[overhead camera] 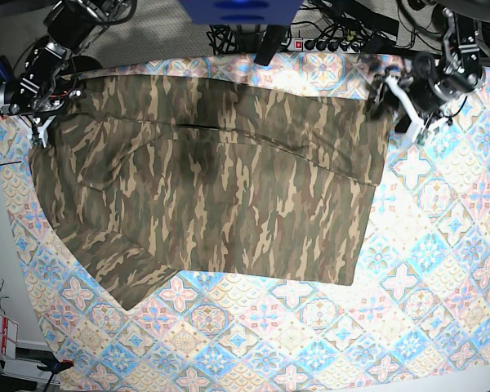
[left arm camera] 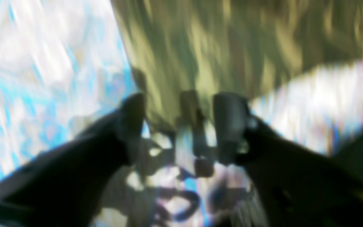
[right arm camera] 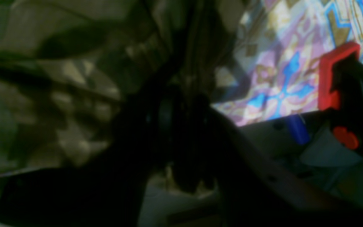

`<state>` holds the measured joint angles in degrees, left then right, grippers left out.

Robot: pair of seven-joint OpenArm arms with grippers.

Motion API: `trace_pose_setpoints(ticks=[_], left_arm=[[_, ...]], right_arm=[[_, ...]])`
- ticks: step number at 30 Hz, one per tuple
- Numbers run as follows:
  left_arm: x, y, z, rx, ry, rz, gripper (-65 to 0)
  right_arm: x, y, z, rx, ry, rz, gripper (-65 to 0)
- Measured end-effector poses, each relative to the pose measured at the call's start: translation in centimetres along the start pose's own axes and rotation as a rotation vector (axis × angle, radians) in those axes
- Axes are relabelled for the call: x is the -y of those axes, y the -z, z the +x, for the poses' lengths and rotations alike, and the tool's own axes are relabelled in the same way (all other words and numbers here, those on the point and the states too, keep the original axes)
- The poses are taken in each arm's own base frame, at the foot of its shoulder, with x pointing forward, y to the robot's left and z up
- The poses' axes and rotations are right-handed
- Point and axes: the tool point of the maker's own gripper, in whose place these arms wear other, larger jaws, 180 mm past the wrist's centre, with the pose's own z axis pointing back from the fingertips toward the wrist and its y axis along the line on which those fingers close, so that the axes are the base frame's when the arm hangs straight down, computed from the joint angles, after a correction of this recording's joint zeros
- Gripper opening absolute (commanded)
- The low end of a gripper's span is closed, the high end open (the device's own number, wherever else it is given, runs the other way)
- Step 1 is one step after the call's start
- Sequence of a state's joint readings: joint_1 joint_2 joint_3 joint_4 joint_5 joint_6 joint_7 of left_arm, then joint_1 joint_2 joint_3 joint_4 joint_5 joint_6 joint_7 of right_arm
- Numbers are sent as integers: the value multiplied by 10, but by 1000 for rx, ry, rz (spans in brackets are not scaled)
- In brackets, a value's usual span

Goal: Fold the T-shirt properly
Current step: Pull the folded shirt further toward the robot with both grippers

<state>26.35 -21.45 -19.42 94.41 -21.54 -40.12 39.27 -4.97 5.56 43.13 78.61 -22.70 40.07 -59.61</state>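
We see a big camouflage T-shirt [overhead camera: 220, 188] lying on a tablecloth [overhead camera: 425, 269] with blue, pink and cream flower tiles. From above, the shirt covers the middle and the nine o'clock side of the cloth. Its top part is folded down, so a fold line runs across it from nine o'clock toward three o'clock. One sleeve [overhead camera: 122, 265] sticks out toward seven o'clock. The shirt looks mostly flat, with a few soft wrinkles.

Our left gripper [overhead camera: 384, 91] is at about two o'clock in the view from above, right by the top corner of the shirt. In the left wrist view, which is very blurry, the two dark fingers [left arm camera: 131, 116] stand apart with a gap between them. The green and brown shirt [left arm camera: 232, 41] fills the twelve o'clock part of that view, just past the fingertips. We see nothing pinched between them, so this gripper looks let go.

Our right gripper [overhead camera: 34, 102] is at about ten o'clock in the view from above, at the other top corner of the shirt. The right wrist view is dark and fuzzy. The shirt [right arm camera: 52, 78] fills its nine o'clock side and bunches up around the dark gripper in the middle. It is pinching the shirt. A red and black clamp [right arm camera: 342, 94] sits at the tablecloth's edge at three o'clock there.
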Motion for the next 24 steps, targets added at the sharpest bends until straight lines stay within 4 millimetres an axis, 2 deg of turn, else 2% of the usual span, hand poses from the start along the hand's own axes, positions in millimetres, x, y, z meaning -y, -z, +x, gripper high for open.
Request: trace_pose_setpoints(ticks=[3, 5, 9, 11, 12, 14, 17, 21, 24], left_arm=[[-18, 1, 19, 35, 1, 34, -219], [-32, 4, 16, -43, 6, 71, -225], [-49, 29, 29, -58, -62, 59, -227], [-54, 41, 28, -74, -100, 50, -227], [-52, 47, 23, -106, -92, 43, -227], [-36, 56, 14, -153, -65, -9, -227], [-5, 71, 17, -159, -29, -98, -227], [12, 80, 20, -143, -30, -130, -227], [16, 86, 16, -116, -90, -152, -228]], right_arm=[[0, 0, 0, 3, 0, 0, -534], [0, 0, 0, 5, -1, 0, -534], [0, 0, -1, 4, -1, 0, -535], [0, 0, -1, 4, -1, 0, -535], [0, 0, -1, 4, -1, 0, -535], [0, 0, 0, 5, 0, 0, -535], [0, 0, 0, 3, -1, 0, -535], [0, 0, 0, 4, 0, -1, -535], [0, 0, 0, 4, -1, 0, -535]])
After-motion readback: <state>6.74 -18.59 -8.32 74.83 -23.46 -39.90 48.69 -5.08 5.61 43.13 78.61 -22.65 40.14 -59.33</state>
